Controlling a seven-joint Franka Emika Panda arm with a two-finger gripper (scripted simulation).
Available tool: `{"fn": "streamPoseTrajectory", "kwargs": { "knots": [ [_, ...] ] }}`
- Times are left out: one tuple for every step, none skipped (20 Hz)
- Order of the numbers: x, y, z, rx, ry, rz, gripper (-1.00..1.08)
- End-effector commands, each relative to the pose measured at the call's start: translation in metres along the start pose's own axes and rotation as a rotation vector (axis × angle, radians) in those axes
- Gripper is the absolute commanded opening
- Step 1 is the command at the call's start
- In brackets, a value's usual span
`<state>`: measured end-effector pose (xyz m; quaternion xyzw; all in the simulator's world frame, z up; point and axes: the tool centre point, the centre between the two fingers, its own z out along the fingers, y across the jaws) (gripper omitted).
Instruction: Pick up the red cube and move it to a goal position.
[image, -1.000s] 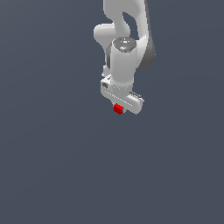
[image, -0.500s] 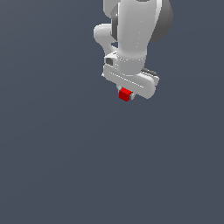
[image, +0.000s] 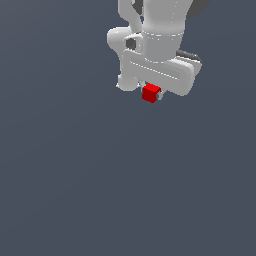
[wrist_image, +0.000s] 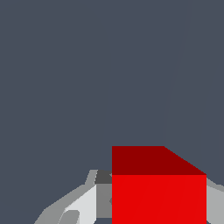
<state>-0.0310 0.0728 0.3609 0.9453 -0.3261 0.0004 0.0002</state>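
The red cube (image: 150, 93) is small and bright red, and it sits just under the white hand of the arm in the exterior view. My gripper (image: 151, 95) is shut on it, with the cube held between the fingers clear of the grey floor. In the wrist view the red cube (wrist_image: 158, 192) fills the near part of the picture, with a grey-white finger (wrist_image: 83, 205) pressed against one side and a sliver of the other finger (wrist_image: 215, 203) on the opposite side.
A plain dark grey floor (image: 100, 190) spreads all around. The white arm (image: 160, 35) rises above the hand at the upper part of the exterior view. No other objects show.
The arm has carried the cube upward and toward the exterior view's right over the last second. The hand looks larger now. The cube has stayed in the grip throughout.
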Motion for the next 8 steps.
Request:
{"fn": "streamPoseTrajectory", "kwargs": {
  "knots": [
    [0.0,-0.003,-0.01,0.0,-0.001,0.0,-1.0],
    [0.0,-0.004,-0.013,0.0,-0.001,0.0,-1.0],
    [0.0,-0.005,-0.015,0.0,-0.001,0.0,-1.0],
    [0.001,-0.005,-0.017,0.0,-0.001,0.0,-1.0],
    [0.001,-0.006,-0.019,0.0,-0.001,0.0,-1.0],
    [0.001,-0.006,-0.02,0.0,-0.001,0.0,-1.0],
    [0.001,-0.006,-0.02,0.0,-0.001,0.0,-1.0],
    [0.001,-0.006,-0.02,0.0,-0.001,0.0,-1.0]
  ]
}}
